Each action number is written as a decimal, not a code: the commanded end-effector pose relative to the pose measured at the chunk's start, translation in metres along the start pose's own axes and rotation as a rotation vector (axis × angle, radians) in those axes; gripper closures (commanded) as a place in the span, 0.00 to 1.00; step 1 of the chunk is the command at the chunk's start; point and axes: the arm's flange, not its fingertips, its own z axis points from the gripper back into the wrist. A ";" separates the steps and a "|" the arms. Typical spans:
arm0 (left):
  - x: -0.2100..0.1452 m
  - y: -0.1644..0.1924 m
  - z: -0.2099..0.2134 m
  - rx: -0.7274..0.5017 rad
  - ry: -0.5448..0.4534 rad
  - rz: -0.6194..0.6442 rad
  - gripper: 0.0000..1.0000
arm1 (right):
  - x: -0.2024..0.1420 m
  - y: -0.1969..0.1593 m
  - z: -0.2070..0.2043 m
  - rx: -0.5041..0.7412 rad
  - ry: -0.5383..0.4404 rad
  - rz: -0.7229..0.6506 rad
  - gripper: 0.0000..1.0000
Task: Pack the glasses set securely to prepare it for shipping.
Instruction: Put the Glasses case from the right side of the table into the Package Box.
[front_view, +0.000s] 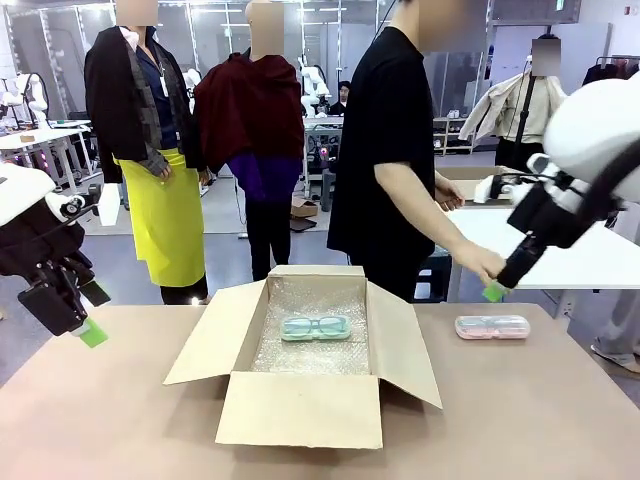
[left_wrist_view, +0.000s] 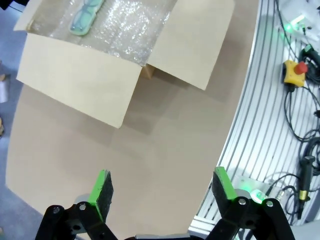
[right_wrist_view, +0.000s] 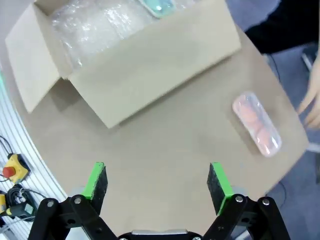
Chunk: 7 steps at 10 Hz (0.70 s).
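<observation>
A mint-green pair of glasses (front_view: 316, 327) in clear wrap lies on bubble wrap inside the open cardboard box (front_view: 300, 410) at the table's middle; it also shows as the green pair (left_wrist_view: 87, 15) and the green pair (right_wrist_view: 159, 6) in the wrist views. The pale pink pair (front_view: 492, 327) lies wrapped on the table to the right of the box, and shows as the pink pair (right_wrist_view: 256, 123) in the right wrist view. My left gripper (front_view: 85, 325) hangs open above the table's left edge, its fingers (left_wrist_view: 101, 188) holding nothing. My right gripper (front_view: 497, 288) hovers open above the pink pair, close to the person's hand (front_view: 478, 262).
The person in black stands at the far side, one hand reaching toward the table's right. The box's four flaps (front_view: 405, 340) are spread outward. Bare tabletop (front_view: 520, 410) lies right and left of the box. A yellow emergency-stop button (left_wrist_view: 294, 71) and cables sit on the aluminium frame beside the table.
</observation>
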 end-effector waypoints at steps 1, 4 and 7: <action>0.000 0.000 0.000 0.005 -0.020 -0.004 0.00 | -0.014 0.016 0.012 -0.067 0.046 -0.082 0.00; 0.000 0.000 0.000 0.005 -0.020 -0.004 0.00 | -0.037 0.027 0.028 -0.114 0.076 -0.193 0.00; 0.000 0.000 0.000 0.005 -0.020 -0.004 0.00 | -0.049 0.021 0.033 -0.170 0.092 -0.380 0.00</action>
